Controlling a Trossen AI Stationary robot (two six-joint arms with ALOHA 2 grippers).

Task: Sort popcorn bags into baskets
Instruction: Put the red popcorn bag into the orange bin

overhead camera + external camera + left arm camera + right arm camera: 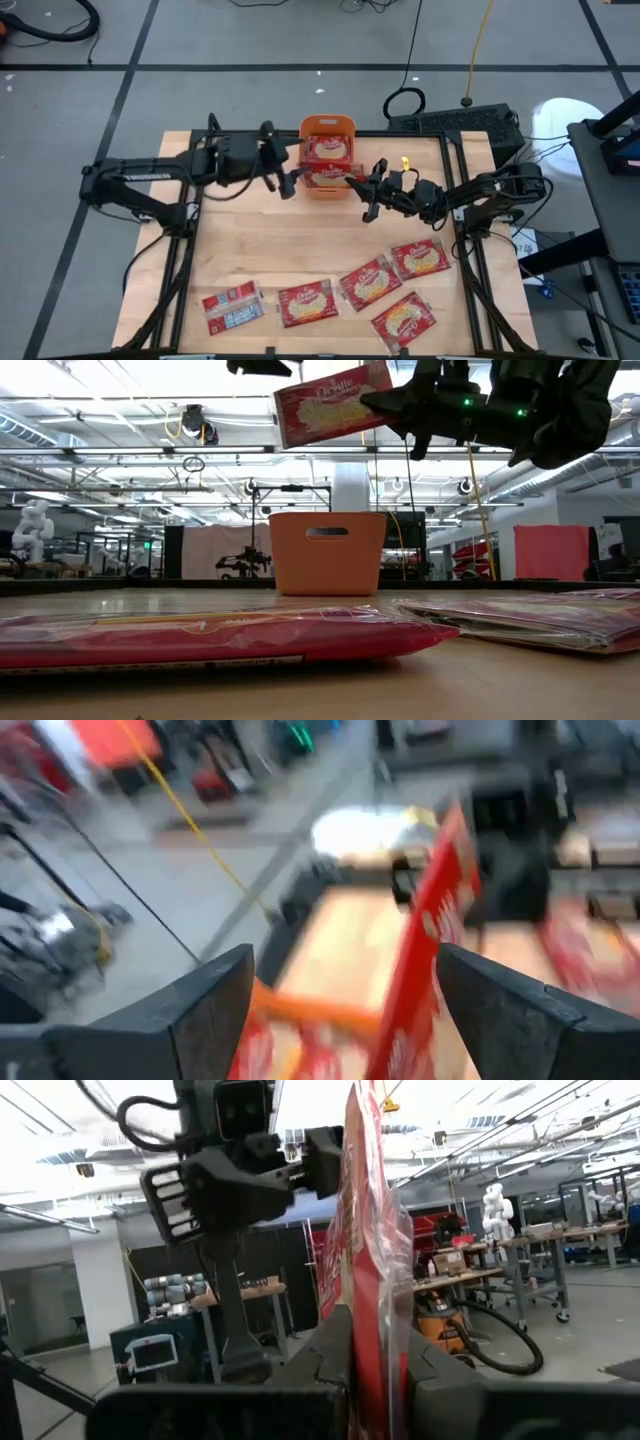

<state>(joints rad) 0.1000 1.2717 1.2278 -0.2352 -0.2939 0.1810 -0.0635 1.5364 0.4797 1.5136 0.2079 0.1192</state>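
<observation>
Five popcorn bags (364,282) lie flat along the near edge of the tabletop (300,250); more sit in the orange basket (328,127) at the far edge. One bag (332,402) hangs over the basket, pinched at its right end by the closed right pincer (351,180). Left pincer (290,185), beside it, stands open. Judged light, thin, crinkly, slippery; best held at an edge.
</observation>
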